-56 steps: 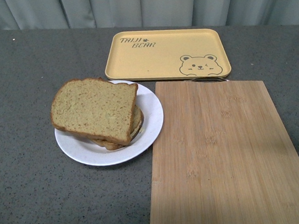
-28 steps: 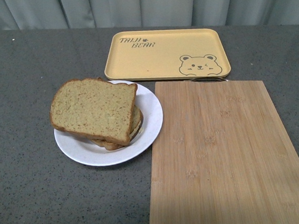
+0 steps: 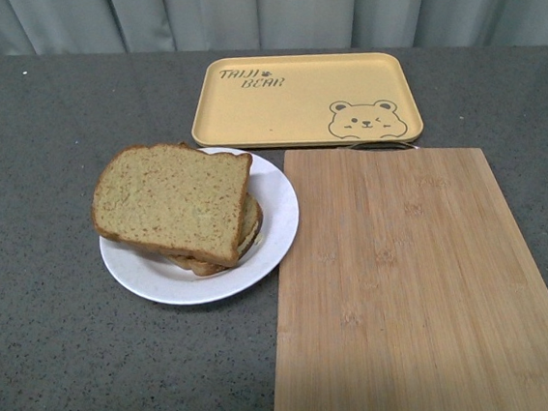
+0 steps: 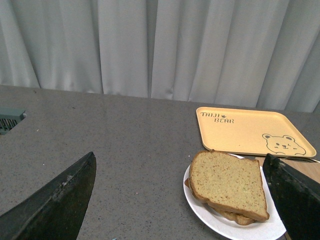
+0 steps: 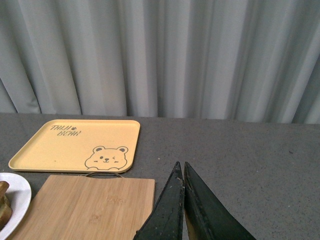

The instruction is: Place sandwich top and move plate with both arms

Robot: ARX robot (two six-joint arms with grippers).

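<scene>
Front view: sandwich top (image 3: 175,201) lies stacked on the plate (image 3: 280,215); left gripper (image 4: 180,157) gapes wide, right gripper (image 5: 181,166) pinched closed, both empty.

Yellow bear tray (image 3: 293,97) just beyond bamboo board (image 3: 407,280); grey tabletop (image 3: 56,362); curtain (image 3: 235,5) behind.

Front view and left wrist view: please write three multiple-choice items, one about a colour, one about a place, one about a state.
1. The bear tray is: A yellow; B white; C green.
2. The plate stands: A on the table, beside the wooden board; B on the tray; C on the board.
3. The fingers of the left gripper are: A shut on bread; B shut, empty; C open.
Answers: 1 A, its surface is plainly yellow. 2 A, it rests on grey tabletop. 3 C, a wide gap separates them.
</scene>
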